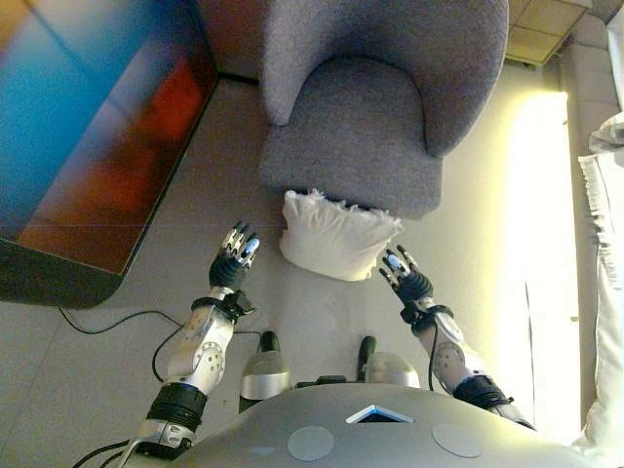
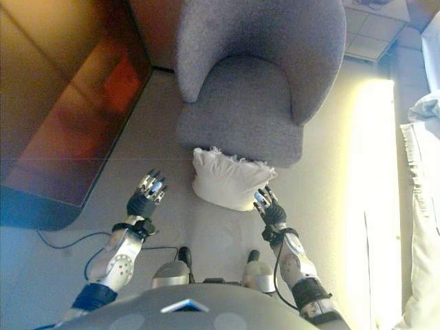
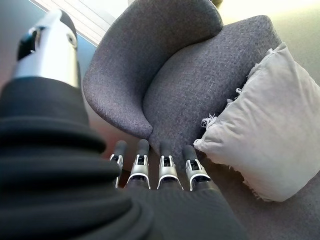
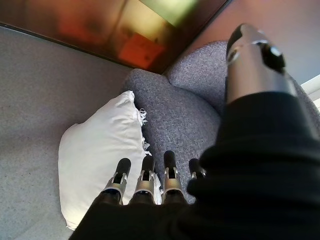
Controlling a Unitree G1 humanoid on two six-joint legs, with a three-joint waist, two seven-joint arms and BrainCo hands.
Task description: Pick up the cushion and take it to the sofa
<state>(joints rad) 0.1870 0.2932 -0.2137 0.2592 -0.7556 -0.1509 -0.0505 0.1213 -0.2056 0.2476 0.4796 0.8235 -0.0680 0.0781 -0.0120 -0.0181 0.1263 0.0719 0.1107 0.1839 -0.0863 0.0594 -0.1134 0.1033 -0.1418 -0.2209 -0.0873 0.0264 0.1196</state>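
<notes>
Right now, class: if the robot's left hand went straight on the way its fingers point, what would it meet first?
Probably the grey armchair: the left hand points past the white cushion, which lies to its side, though depth is unclear.

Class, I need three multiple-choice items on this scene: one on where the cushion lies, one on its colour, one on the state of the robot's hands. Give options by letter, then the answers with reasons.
1. Where is the cushion?
A. On the armchair seat
B. On the floor, leaning on the armchair's front
C. In the robot's hands

2. What colour is the cushion?
A. White
B. Red
C. Black

3. How are the left hand and right hand?
A. Both shut on the cushion
B. Both open, holding nothing
C. One clenched in a fist

Answers: B, it rests on the floor against the grey armchair; A, its fabric is white; B, fingers are straight on either side.
</notes>
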